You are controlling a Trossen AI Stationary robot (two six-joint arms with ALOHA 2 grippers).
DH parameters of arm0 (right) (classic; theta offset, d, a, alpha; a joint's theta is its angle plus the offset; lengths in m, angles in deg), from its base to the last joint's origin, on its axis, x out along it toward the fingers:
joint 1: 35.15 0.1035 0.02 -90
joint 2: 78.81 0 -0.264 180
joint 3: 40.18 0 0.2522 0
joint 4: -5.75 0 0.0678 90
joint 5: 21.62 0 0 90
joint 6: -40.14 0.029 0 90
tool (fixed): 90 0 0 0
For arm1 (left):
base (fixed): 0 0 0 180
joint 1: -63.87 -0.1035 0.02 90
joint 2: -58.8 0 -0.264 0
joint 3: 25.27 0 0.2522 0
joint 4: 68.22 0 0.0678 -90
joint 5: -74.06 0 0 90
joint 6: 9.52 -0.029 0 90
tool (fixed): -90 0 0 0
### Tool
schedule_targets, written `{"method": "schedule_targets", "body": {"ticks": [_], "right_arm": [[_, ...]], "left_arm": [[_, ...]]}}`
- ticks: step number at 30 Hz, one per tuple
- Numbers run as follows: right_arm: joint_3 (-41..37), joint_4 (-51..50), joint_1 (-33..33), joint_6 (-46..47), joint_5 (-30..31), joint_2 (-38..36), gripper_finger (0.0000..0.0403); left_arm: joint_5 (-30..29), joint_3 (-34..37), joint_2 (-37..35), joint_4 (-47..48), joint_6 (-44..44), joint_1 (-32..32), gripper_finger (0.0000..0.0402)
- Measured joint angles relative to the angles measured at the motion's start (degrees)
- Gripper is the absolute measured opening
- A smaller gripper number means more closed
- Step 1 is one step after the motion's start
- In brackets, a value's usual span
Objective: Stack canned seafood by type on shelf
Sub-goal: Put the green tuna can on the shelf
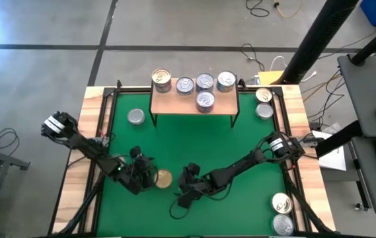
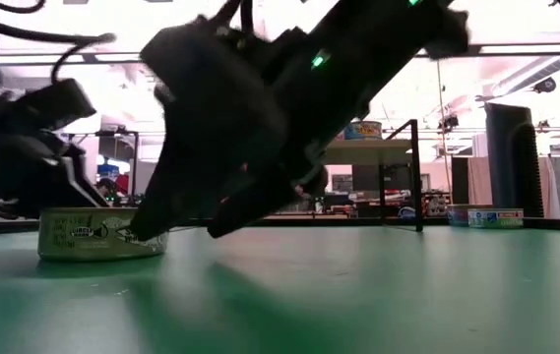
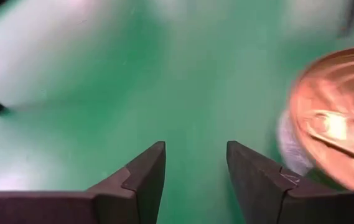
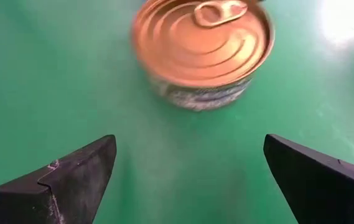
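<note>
a: where do the two arms sit on the green worktop (image 1: 240,135)?

b: both reach into the near half. the left tool (image 1: 149,177) is low on the mat, just left of a gold-topped tin (image 1: 164,178). the right tool (image 1: 186,187) is on the tin's other side, a little apart from it.

a: is either one grasping the tin?

b: no. the left tool's dark fingers (image 3: 140,177) stand a little apart with bare green between them, and the tin (image 3: 341,115) lies off to one side, outside them. the right tool (image 4: 189,177) is spread wide and released, with the tin (image 4: 203,50) ahead of it and untouched. in the low view the tin (image 2: 102,234) stands flat on the mat.

a: where is the shelf?

b: the shelf (image 1: 174,102) stands at the far middle of the worktop on thin black legs. four tins line its back edge, a gold-topped one (image 1: 162,80) at the left end, then three silver ones, with a fifth silver tin (image 1: 205,100) in front, close to the board's front edge.

a: what room is open for moving?

b: the mat between the shelf and the arms is bare, except for one silver tin (image 1: 135,117) just left of the shelf's leg. two tins (image 1: 263,103) rest at the far right edge beside the wooden border, and two more (image 1: 281,213) sit at the near right corner.
</note>
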Motion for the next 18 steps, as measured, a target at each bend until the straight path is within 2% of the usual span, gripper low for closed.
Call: {"method": "schedule_targets", "body": {"ticks": [4, 10, 16, 18], "right_arm": [[0.04, -4.49, 1.43, -0.34, 2.55, -1.69, 0.0400], [-0.03, -6.78, 1.67, 0.23, 12.28, -1.66, 0.0400], [-0.48, -6.76, 0.58, 3.97, 25.62, -1.57, 0.0400], [-0.48, -6.69, 0.24, 3.83, 27.75, -1.57, 0.0400]], "left_arm": [[4.91, -0.01, -2.82, 3.80, 1.23, 1.04, 0.0153], [10.53, 0.08, -3.52, 4.17, 8.62, 7.59, 0.0153], [7.06, 0.16, 1.76, -3.44, 10.55, 11.13, 0.0153], [5.19, 0.16, 3.91, -6.78, 9.79, 11.19, 0.0152]]}}
